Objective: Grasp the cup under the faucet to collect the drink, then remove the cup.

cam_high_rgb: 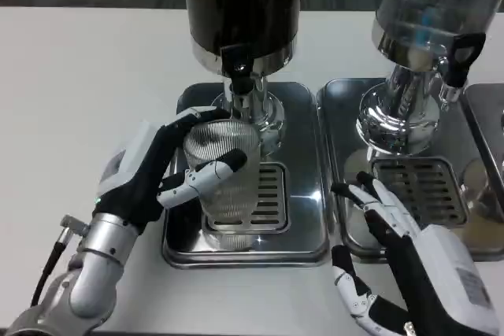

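Note:
A clear ribbed cup [223,182] is held just above the drip grate [270,197] of the left dispenser's steel tray [303,155]. It sits just below and in front of the black faucet [239,64] of the dark drink dispenser [242,5]. My left hand [161,175] grips the cup from its left side, thumb across the front and fingers around the back. My right hand [394,249] hovers at the lower right with fingers spread, holding nothing, over the front edge of the neighbouring tray. I cannot tell whether liquid is flowing.
A second dispenser [429,13] with a clear tank and chrome base stands at the right on its own steel tray [346,116] with a grate [425,186]. White table [79,100] lies open to the left and along the front.

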Controlling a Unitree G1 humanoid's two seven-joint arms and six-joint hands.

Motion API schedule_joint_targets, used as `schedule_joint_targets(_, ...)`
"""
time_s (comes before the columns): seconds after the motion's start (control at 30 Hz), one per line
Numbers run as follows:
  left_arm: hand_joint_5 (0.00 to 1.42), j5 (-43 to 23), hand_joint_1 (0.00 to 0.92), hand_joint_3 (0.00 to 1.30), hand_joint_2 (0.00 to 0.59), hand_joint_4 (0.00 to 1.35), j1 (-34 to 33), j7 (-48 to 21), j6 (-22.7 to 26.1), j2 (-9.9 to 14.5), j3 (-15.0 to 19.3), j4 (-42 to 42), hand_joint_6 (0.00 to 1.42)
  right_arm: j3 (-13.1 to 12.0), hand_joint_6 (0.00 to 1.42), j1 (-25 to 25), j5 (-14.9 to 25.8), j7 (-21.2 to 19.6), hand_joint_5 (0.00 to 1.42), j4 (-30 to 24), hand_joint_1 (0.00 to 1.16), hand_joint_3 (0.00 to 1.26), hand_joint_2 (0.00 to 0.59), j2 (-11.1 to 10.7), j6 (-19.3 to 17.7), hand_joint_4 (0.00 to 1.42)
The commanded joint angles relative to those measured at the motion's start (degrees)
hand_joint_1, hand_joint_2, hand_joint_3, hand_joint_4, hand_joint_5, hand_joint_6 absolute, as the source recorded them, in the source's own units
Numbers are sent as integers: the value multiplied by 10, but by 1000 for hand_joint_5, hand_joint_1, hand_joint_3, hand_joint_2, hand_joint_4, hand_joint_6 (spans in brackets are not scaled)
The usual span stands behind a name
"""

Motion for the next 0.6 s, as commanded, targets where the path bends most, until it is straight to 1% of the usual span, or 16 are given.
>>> schedule_joint_targets(0.03,371,8,97,309,81,257,-6,-6,-18,11,-4,-11,406,2,295,-2,5,5,60,-1,663,169,504,-2,4,32)
schedule_joint_targets(0.3,297,14,93,228,74,182,-5,2,-23,17,-6,-20,359,0,298,-6,10,8,70,-2,660,174,504,-8,3,32)
schedule_joint_targets(0.6,272,40,94,214,75,158,-2,35,-30,23,-10,-32,342,-2,301,-8,17,8,85,1,650,182,493,-13,1,32)
